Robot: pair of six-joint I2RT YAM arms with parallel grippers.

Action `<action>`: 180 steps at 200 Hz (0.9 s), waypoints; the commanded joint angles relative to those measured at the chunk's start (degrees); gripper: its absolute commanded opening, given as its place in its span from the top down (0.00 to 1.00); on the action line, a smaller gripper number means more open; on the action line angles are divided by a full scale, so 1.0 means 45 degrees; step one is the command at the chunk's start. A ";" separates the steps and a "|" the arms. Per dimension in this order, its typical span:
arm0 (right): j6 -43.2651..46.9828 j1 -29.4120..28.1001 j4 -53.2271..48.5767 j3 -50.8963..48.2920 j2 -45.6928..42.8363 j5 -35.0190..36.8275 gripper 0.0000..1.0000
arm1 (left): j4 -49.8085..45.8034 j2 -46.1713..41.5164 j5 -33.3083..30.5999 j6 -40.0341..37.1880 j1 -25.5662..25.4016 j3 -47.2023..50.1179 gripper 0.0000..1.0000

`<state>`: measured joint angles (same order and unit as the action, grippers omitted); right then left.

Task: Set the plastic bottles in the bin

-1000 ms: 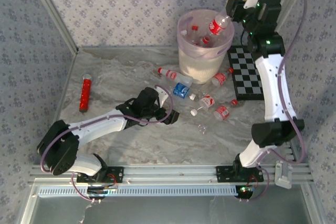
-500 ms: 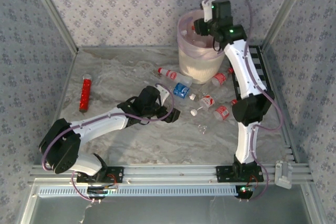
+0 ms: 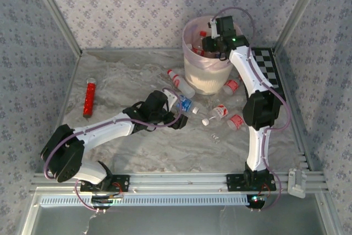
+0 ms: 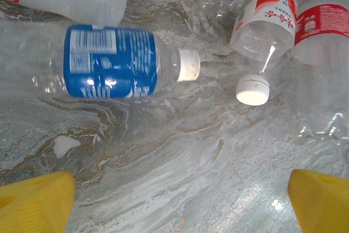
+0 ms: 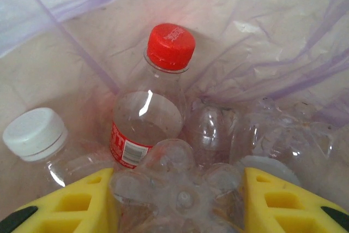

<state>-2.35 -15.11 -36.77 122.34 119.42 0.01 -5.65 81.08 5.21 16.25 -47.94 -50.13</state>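
The bin [image 3: 193,74] stands at the back of the table, its lilac liner [image 5: 283,64] around my right gripper [image 3: 215,39]. That gripper [image 5: 180,207] reaches inside and is shut on a clear plastic bottle [image 5: 180,181], base toward the camera. Under it lie a red-capped bottle [image 5: 146,121] and a white-capped one [image 5: 36,133]. My left gripper [image 3: 177,113] is open low over the table. Ahead of the left gripper [image 4: 180,205] lie a blue-labelled bottle [image 4: 112,61] and a red-and-white labelled bottle [image 4: 264,23].
More bottles lie on the table by the bin's foot [image 3: 179,78], [image 3: 231,85], and in front of it [image 3: 218,113], [image 3: 236,122]. A red tube [image 3: 88,98] lies at the left. A chequered board [image 3: 270,72] lies right of the bin, partly under the right arm.
My right arm swung left from the bin's right rim and lowered the held bottle into the bin. The bin and the nearby loose bottles shifted a little. The left arm stayed put.
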 commanded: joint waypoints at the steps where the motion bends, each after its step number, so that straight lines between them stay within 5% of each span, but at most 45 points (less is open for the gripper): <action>1: -0.0869 -0.0099 -0.0480 -0.0231 0.0206 -0.0713 0.75 | -0.0474 -0.0329 -0.0447 0.0326 0.0068 -0.0217 0.00; 82: -0.0720 0.0068 -0.2209 0.1333 -0.1779 -0.0350 0.00 | -0.2438 0.0434 -0.2402 0.4093 0.0328 -0.0742 0.00; 180: -0.1536 0.0934 -0.0300 -0.5572 -0.8224 -0.1003 0.00 | 0.1023 0.1764 -0.1746 1.1772 -0.0021 0.0776 0.00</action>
<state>-6.72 -11.81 -40.27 104.60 85.65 -2.52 -6.09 86.52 -3.86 57.01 -47.09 -46.63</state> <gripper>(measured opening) 0.997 0.997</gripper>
